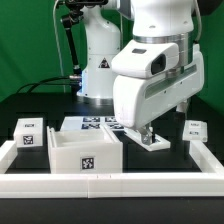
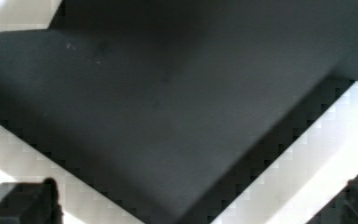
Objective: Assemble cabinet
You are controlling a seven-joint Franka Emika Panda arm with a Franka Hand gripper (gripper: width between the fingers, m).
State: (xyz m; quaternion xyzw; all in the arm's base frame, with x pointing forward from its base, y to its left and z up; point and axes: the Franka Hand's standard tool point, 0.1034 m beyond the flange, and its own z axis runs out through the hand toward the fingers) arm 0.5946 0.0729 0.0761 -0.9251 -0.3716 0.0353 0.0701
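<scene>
The cabinet body (image 1: 85,150) is a white open box with a black-and-white tag on its front, standing on the black table at the exterior view's left of centre. A small white tagged part (image 1: 28,133) lies further to the exterior view's left, and another (image 1: 193,128) lies at the right. My gripper (image 1: 152,140) hangs low over the table just to the right of the cabinet body and holds nothing. In the wrist view the gripper (image 2: 194,202) is open. One dark finger (image 2: 19,203) shows at one edge and the other at the opposite edge, with black table between them.
The marker board (image 1: 100,122) lies behind the cabinet body. A white fence (image 1: 110,186) runs along the front and sides of the table. Blurred white strips (image 2: 318,150) cross the wrist view in a V. The arm's base (image 1: 98,60) stands at the back.
</scene>
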